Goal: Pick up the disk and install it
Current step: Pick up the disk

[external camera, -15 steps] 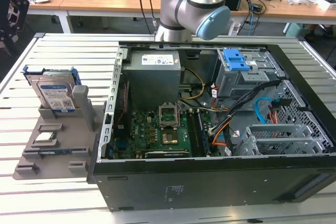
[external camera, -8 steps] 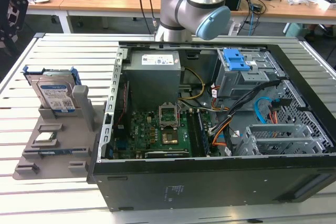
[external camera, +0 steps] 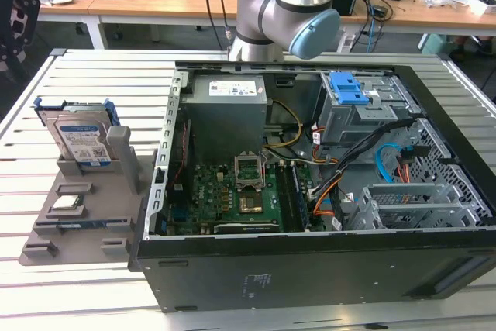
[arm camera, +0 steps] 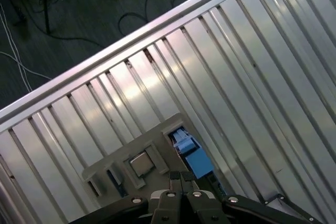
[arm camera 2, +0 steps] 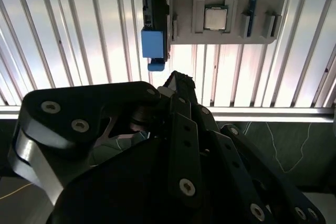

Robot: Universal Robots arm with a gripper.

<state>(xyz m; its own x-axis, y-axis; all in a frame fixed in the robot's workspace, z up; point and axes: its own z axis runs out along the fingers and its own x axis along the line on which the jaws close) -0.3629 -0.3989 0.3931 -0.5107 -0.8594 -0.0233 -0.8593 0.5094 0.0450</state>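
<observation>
Exterior view: disk (external camera: 81,136) stands upright in grey holder (external camera: 97,191) on slatted worktop (external camera: 46,292), at the exterior view's left of the open computer case (external camera: 310,176) (silver body, white-blue label, blue frame). Arm (external camera: 287,5) rises behind the case.
Second wrist view: pincer (arm camera 2: 178,80) is nearest the disk's blue edge, with the processor chip (arm camera 2: 215,18) beside it.
First wrist view: pincer tips are pressed together, empty.

The disk (external camera: 81,139) is silver with a white-and-blue label and bright blue frame, on a grey holder (external camera: 116,226) beside the black computer case (external camera: 310,277), whose motherboard (external camera: 221,191) is green
</observation>
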